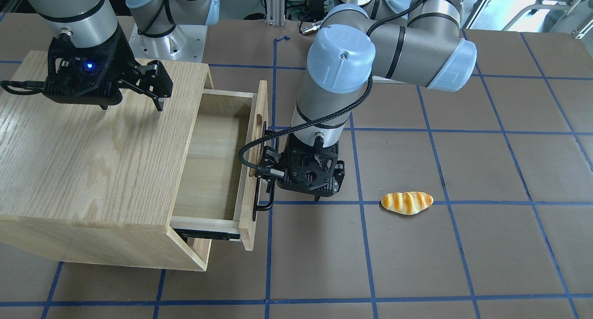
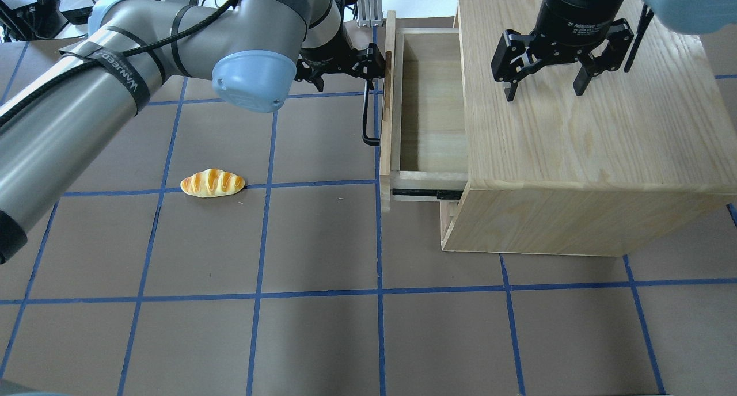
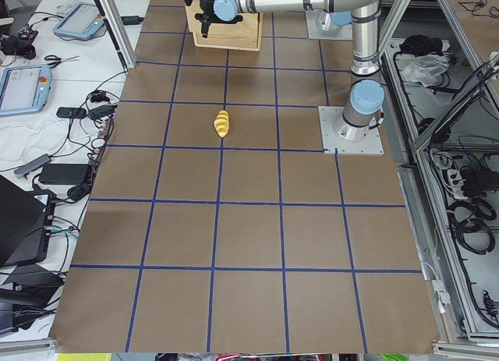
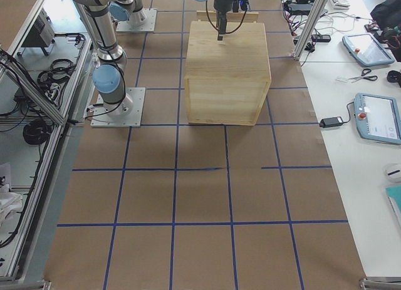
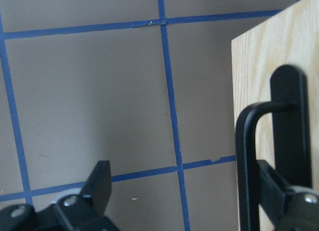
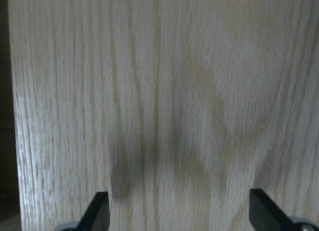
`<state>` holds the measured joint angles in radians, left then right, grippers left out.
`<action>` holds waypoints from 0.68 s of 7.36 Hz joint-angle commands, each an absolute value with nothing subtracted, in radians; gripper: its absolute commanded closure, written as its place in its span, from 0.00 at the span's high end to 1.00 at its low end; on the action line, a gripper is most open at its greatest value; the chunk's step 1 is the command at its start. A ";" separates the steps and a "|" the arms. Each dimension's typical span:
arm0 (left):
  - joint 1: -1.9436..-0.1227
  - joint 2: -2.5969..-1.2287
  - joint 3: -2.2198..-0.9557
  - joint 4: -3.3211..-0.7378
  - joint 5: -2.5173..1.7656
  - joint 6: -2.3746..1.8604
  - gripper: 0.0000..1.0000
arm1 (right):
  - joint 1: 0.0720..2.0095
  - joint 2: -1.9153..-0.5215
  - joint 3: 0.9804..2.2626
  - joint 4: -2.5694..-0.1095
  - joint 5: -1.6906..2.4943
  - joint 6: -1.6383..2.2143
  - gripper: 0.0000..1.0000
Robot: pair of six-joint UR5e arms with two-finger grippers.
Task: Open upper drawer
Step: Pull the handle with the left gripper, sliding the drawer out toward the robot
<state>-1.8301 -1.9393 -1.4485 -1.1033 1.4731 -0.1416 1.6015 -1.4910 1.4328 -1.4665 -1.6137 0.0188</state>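
The upper drawer [image 1: 213,161] is pulled far out of the oak cabinet [image 1: 92,147], and its inside shows bare. It also shows in the overhead view [image 2: 432,108]. Its front panel carries a long black bar handle [image 1: 258,189] [image 2: 365,117] and an oval cutout. My left gripper [image 1: 274,170] [image 2: 371,68] is at the handle with its fingers wide apart. In the left wrist view the handle [image 5: 246,166] stands between the fingers, close to one finger [image 5: 269,183]. My right gripper [image 2: 544,90] [image 1: 132,105] hangs open and empty just above the cabinet top [image 2: 587,131].
A toy bread roll [image 1: 406,202] [image 2: 212,183] lies on the brown table, apart from the drawer front. A lower panel without a handle sits under the drawer slide [image 2: 426,193]. Blue tape lines grid the table.
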 commanded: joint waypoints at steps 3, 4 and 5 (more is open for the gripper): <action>-1.804 -1.937 -1.443 -1.124 1.508 -0.088 1.00 | 1.601 -1.491 1.433 -1.466 -1.614 0.018 1.00; -1.799 -1.937 -1.440 -1.129 1.508 -0.065 1.00 | 1.601 -1.491 1.433 -1.466 -1.614 0.018 1.00; -1.796 -1.936 -1.439 -1.129 1.509 -0.064 1.00 | 1.601 -1.491 1.433 -1.466 -1.614 0.020 1.00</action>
